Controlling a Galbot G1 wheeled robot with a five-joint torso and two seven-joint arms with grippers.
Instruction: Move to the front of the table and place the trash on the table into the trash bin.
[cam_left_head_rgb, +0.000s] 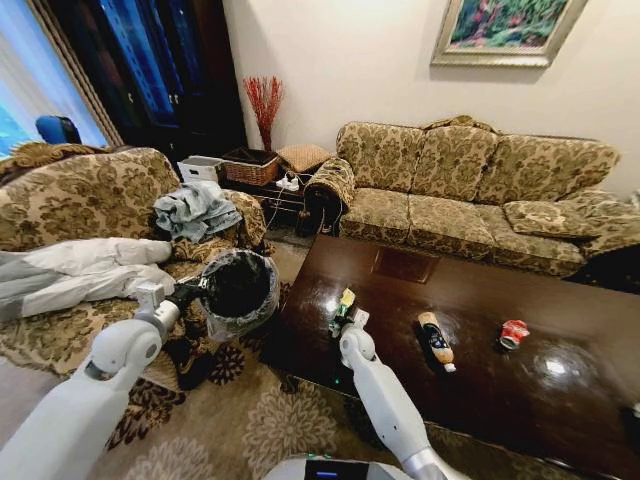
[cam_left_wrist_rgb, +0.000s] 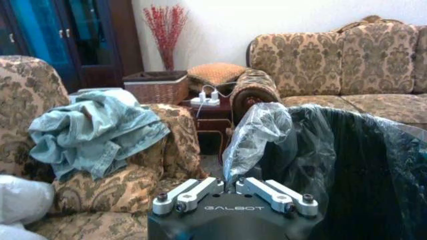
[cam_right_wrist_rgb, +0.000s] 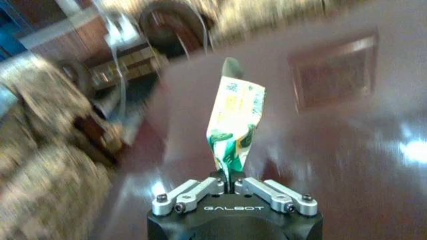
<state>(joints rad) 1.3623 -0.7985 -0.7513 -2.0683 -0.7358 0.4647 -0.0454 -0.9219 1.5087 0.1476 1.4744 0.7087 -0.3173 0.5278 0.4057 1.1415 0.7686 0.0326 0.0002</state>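
From the head view, the robot stood before the dark glossy wooden tabletop, where 1 brown bottle and 1 crushed red can lay unbinned. The left claw held the black bag-lined trash bin beside it.

At the left wrist, that claw was clamped on the bin's crinkled liner.

At the right wrist, the right claw pinched the green-yellow wrapper above the tabletop, not yet in the bin.

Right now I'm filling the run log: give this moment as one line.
left hand: holds trash bin bag rim | right hand: shut on wrapper, above table | bottle, red can: on table
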